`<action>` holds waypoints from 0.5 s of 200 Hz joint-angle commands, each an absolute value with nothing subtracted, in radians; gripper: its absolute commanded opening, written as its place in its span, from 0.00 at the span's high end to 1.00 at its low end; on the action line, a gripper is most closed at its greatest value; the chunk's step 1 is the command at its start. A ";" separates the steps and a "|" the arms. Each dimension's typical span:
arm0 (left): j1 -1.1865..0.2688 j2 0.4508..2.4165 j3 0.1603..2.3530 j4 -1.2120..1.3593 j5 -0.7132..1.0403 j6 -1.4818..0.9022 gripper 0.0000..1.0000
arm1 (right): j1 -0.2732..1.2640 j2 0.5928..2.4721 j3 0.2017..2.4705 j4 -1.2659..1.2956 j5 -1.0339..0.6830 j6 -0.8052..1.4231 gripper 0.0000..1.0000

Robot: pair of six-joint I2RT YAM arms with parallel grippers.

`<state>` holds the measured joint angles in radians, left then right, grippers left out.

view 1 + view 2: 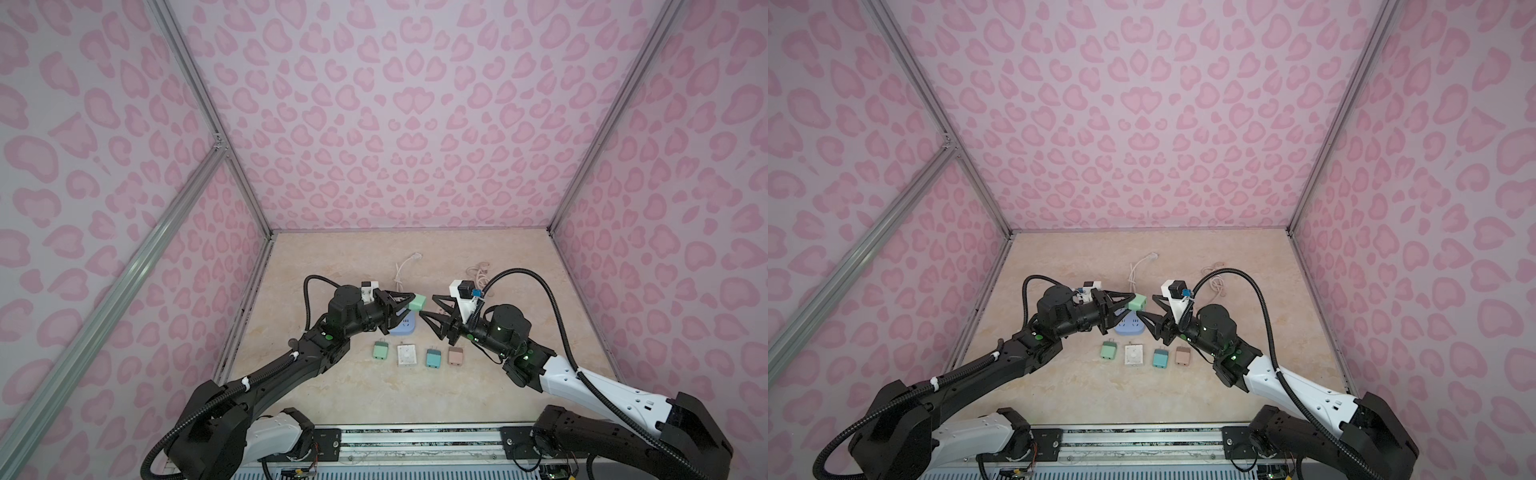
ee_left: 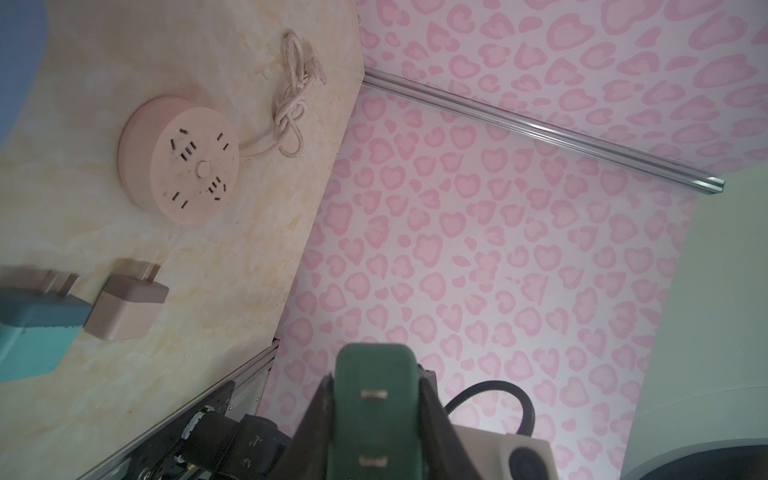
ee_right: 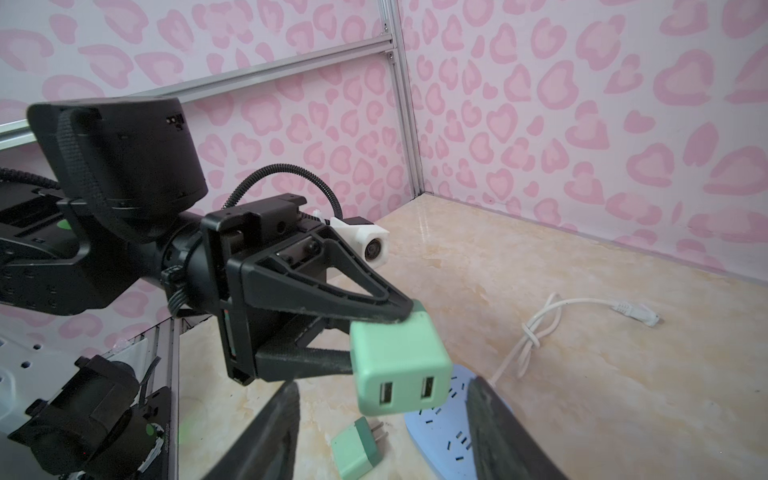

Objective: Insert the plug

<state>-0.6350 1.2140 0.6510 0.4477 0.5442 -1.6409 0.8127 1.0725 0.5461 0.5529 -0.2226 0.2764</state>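
My left gripper (image 1: 411, 303) (image 1: 1131, 302) (image 2: 376, 415) is shut on a mint-green plug (image 1: 417, 302) (image 1: 1137, 302) (image 3: 399, 365) and holds it in the air. In the left wrist view the plug's (image 2: 376, 399) two metal prongs point back at that camera, and its two USB ports face my right gripper. The blue power strip (image 1: 405, 326) (image 1: 1129, 326) (image 3: 449, 424) lies flat just below the plug. My right gripper (image 1: 428, 305) (image 1: 1147, 305) (image 3: 384, 382) is open, with its fingertips close on either side of the plug's USB end and holding nothing.
Several other plugs lie in a row nearer the front: green (image 1: 380, 350) (image 3: 357, 451), white (image 1: 406, 354), teal (image 1: 433, 357) (image 2: 33, 328) and beige (image 1: 456, 356) (image 2: 126, 307). A round pink socket (image 2: 178, 160) with a knotted cord (image 1: 478, 274) sits behind my right arm. A white cable (image 1: 405, 268) trails toward the back.
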 commanded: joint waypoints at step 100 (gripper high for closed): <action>-0.644 1.205 0.654 0.557 0.581 -1.632 0.97 | 0.790 1.164 0.606 0.595 -0.304 0.303 0.55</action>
<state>-0.6437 1.2125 0.6510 0.4992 0.5667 -1.6470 0.7906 1.1507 0.5961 0.5579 -0.2733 0.2947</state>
